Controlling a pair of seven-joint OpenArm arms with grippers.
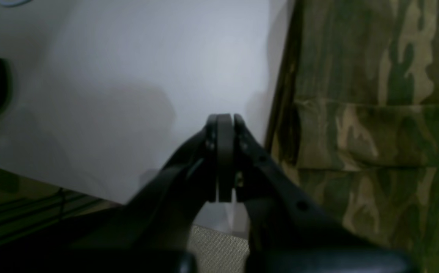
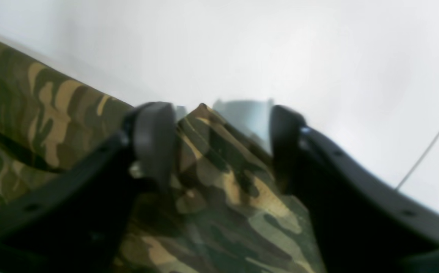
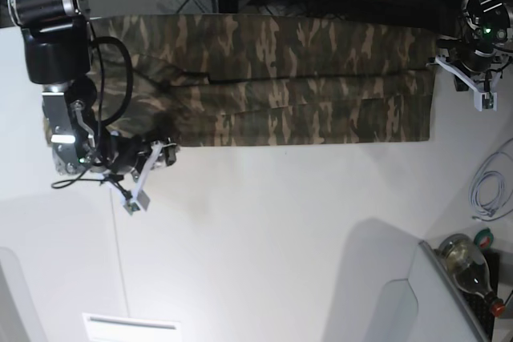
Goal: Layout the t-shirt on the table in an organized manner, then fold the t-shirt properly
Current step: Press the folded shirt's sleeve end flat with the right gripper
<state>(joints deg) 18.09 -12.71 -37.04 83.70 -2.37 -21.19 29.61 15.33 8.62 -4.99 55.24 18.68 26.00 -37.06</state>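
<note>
1. The soft camouflage t-shirt (image 3: 272, 78) in olive, brown and tan lies as a long band on the large smooth white table (image 3: 280, 222), already doubled lengthwise. Its long axis runs from one gripper across to the other.

2. The black right gripper (image 2: 219, 144) sits at one end of that band. A raised corner of the cloth stands between its jaws, which are parted. One pad (image 2: 154, 140) touches the fabric; the other stands a little clear of it. I judge the cloth is not pinched, though the picture is too blurred to be sure.

3. The black left gripper (image 1: 225, 159) is at the opposite end, clenched on nothing, jaws pressed together. It hangs over bare table, with the shirt's straight edge just beside it, toward the other arm.

4. The coming move turns on this: the right gripper is already at the cloth, so that arm is the nearer one to take hold. The left must open and shift sideways to reach its edge.

5. Hard to make out:
   - The right wrist view is smeared.
   - In the base view the right arm covers the shirt's end beneath it, so collar and sleeves cannot be placed.
   - How many layers lie in the fold is unclear.
</note>
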